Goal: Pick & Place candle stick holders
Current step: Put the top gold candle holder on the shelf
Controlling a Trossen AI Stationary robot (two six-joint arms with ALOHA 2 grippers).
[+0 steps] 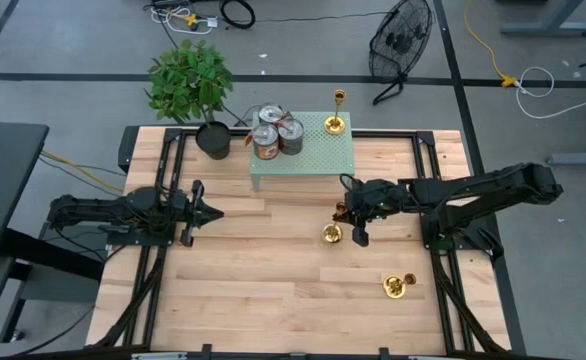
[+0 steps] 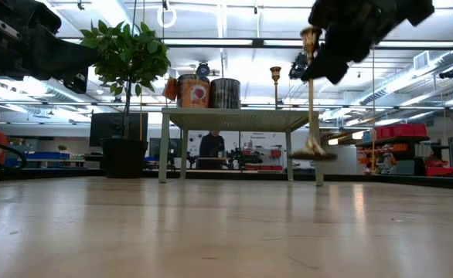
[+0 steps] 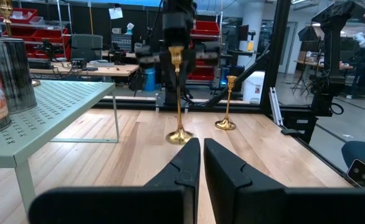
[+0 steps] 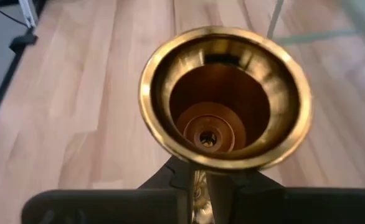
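Holder stem in right tool, upright

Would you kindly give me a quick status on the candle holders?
Right tool shut on lifted candle holder. Left tool shut, idle. One holder on green stand, one on table.

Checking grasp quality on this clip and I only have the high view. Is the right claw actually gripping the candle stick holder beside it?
Observer: Yes. The right wrist view shows the right claw shut on the stem just under the cup of the held holder.
Operator: Is it off the table yet?
Observer: The low view shows its base hanging clear above the table, with the stem upright.
Operator: And the left claw?
Observer: The left wrist view shows the left claw shut on nothing and facing the held holder.
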